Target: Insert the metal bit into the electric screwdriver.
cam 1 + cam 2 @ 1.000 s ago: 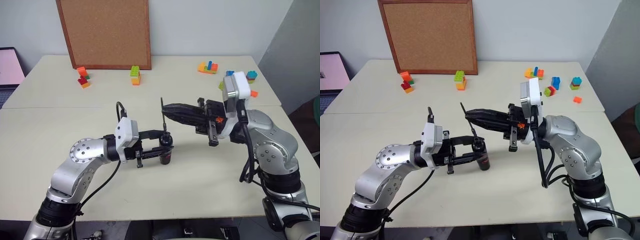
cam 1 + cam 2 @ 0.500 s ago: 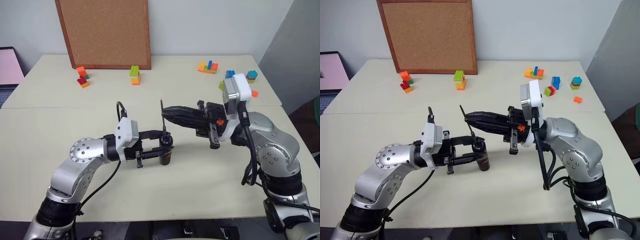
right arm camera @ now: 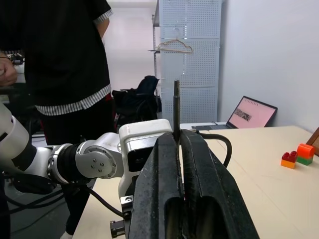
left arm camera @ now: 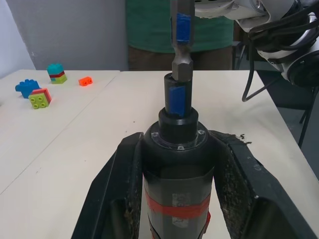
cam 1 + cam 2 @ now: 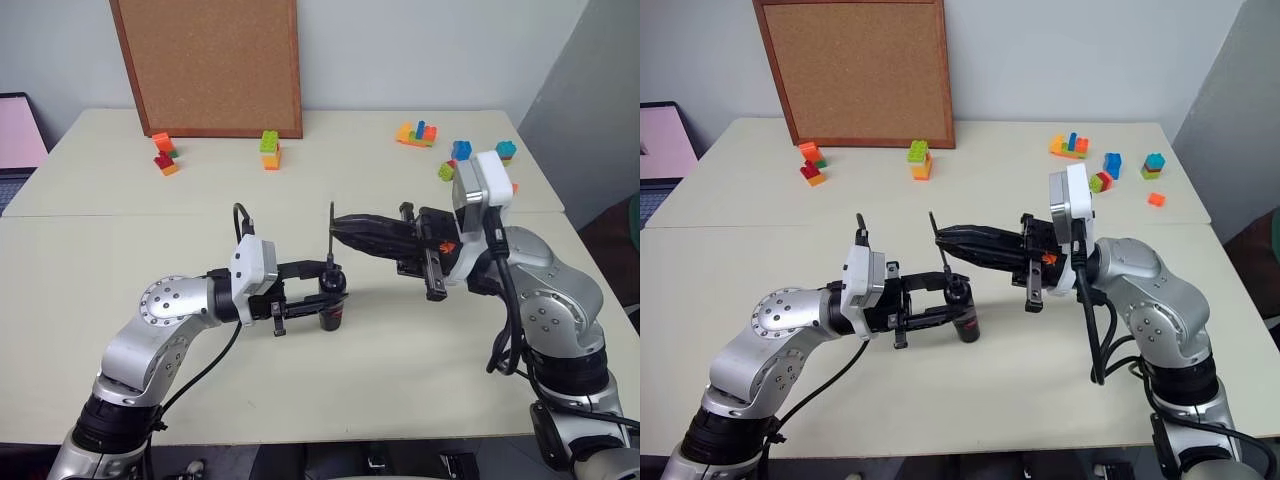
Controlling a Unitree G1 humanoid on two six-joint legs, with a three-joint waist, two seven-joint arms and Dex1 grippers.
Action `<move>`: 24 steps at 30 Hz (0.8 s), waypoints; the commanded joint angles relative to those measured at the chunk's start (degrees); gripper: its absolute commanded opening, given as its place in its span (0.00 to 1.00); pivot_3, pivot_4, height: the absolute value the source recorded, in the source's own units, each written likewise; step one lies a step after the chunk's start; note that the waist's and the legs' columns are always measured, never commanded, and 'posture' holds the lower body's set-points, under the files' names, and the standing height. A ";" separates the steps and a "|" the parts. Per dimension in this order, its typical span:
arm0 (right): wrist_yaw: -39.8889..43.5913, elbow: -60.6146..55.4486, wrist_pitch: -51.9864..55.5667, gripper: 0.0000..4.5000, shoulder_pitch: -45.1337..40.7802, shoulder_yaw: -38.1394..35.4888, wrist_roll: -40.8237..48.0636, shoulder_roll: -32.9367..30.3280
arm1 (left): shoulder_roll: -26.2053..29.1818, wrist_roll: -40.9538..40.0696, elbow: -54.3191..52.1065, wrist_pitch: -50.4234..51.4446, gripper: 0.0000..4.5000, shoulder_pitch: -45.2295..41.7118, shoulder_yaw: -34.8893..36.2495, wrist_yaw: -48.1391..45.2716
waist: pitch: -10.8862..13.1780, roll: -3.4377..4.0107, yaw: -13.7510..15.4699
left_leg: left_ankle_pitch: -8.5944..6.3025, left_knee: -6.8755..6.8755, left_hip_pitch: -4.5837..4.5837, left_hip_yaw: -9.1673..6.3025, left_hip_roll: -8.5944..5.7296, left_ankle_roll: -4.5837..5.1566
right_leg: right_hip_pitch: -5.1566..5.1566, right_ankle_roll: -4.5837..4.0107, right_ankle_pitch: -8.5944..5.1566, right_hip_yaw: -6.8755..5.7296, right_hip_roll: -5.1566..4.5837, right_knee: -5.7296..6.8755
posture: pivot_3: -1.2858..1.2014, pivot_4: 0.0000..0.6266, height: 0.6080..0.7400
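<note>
Insertion pending: I am clamping the electric screwdriver (image 5: 331,309) upright in my left gripper (image 5: 318,300) while my right gripper (image 5: 338,228), pinching the metal bit (image 5: 331,238) well above its socket, is risking a jam from slight tilt.

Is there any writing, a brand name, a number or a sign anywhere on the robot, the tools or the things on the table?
No text can be read in these pictures.
The laptop screen: a pink page with dark marks, too small to read.
The electric screwdriver: a red band and a blue patch, no letters.
The metal bit: a blue patch, no letters.
The cork board: bare.
</note>
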 commanded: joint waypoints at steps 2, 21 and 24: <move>0.17 -0.74 0.01 0.00 -1.77 -1.39 1.43 -0.24 | 1.12 1.71 1.09 1.56 0.36 0.52 -0.13 0.77 | 0.00 0.00 0.00 | 0.00 0.00 0.00 -0.01 0.00 0.00 | 0.00 0.00 0.00 -0.01 0.00 0.00 | 0.52 0.24 1.00; -1.19 -1.77 1.72 0.00 -2.57 -2.95 4.66 -1.30 | 1.33 2.16 1.29 1.50 0.36 0.72 0.04 0.43 | 0.00 0.00 0.01 | 0.00 0.00 -0.01 0.01 -0.01 0.00 | 0.00 0.00 0.00 0.00 0.00 -0.03 | 0.52 0.24 1.00; -1.20 -1.83 1.76 0.00 -2.45 -2.93 4.69 -1.55 | 1.39 2.20 1.36 1.33 0.36 0.76 0.03 0.26 | 0.00 0.00 0.02 | 0.00 0.00 -0.01 0.00 -0.01 0.00 | 0.01 0.00 0.00 -0.01 0.00 -0.03 | 0.52 0.24 1.00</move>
